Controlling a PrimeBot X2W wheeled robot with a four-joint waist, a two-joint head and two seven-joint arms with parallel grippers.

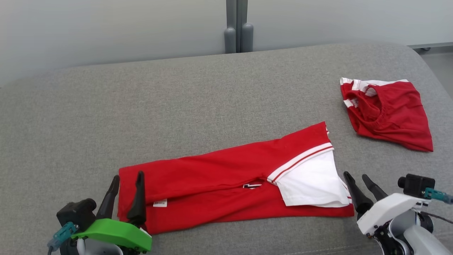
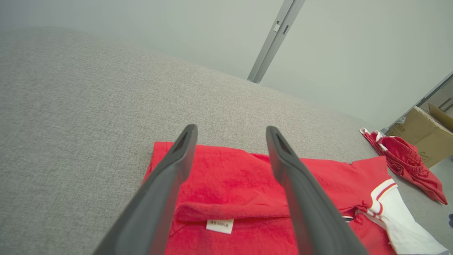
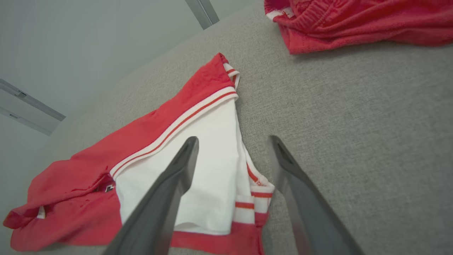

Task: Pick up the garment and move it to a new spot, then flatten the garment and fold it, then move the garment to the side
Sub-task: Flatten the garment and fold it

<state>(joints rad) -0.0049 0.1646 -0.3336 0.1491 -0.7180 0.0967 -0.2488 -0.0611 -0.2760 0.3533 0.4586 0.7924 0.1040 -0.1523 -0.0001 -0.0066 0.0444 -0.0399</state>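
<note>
My left hand (image 1: pixel 128 176) is nearest, fingers spread and gripping nothing, poised at the left end of the garment (image 1: pixel 212 177), one finger over the red cloth near its small white label (image 1: pixel 160 203). My right hand (image 1: pixel 355 175) is spread too and empty, just beside the garment's right end, where a white panel (image 1: pixel 308 180) with red-and-white trim lies on top. The garment is a long folded band across the grey padded surface (image 1: pixel 177 99). Beyond its right end, well apart, lies a crumpled red piece of clothing (image 1: pixel 389 113). Farther behind the garment a grey post (image 1: pixel 239 32) stands against the wall.
</note>
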